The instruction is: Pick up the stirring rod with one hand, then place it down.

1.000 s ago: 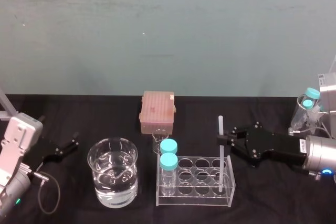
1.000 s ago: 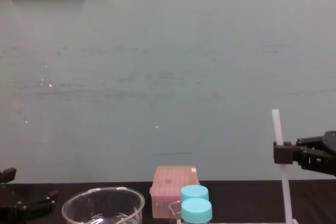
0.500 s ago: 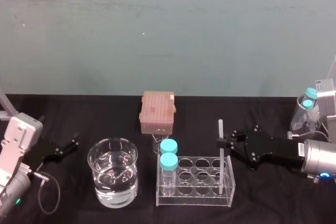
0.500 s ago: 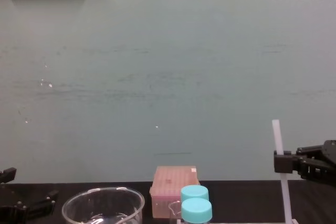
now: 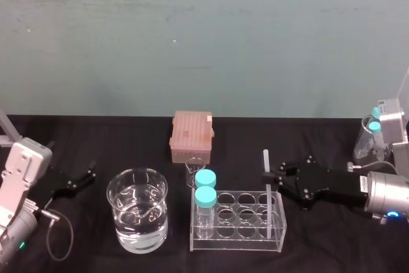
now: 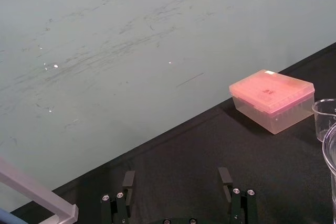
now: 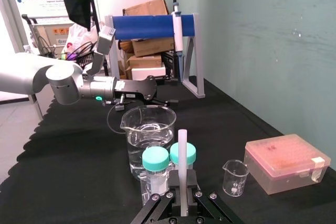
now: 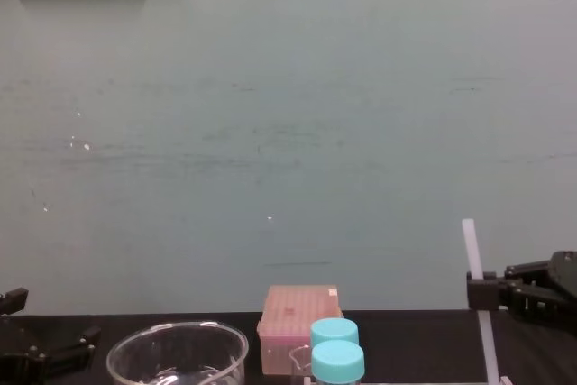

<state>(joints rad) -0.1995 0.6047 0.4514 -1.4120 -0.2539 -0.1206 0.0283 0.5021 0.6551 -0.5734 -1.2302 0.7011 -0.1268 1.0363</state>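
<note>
Right gripper (image 5: 269, 174) pinching upright stirring rod (image 5: 266, 160) — foot seemingly in rack (image 5: 238, 246), left gripper (image 5: 82, 179) spread

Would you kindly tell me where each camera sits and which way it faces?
Head: high up, looking forward and down at the table; left gripper and right gripper at its sides.
Chest: lower, facing the wall across the table; grippers low at both edges.
Left wrist: behind the left gripper, which is open, facing the wall and pink box.
Right wrist: behind the right gripper, shut on the stirring rod, facing across the table towards the left arm.
Shared: head and right wrist both show the beaker.
</note>
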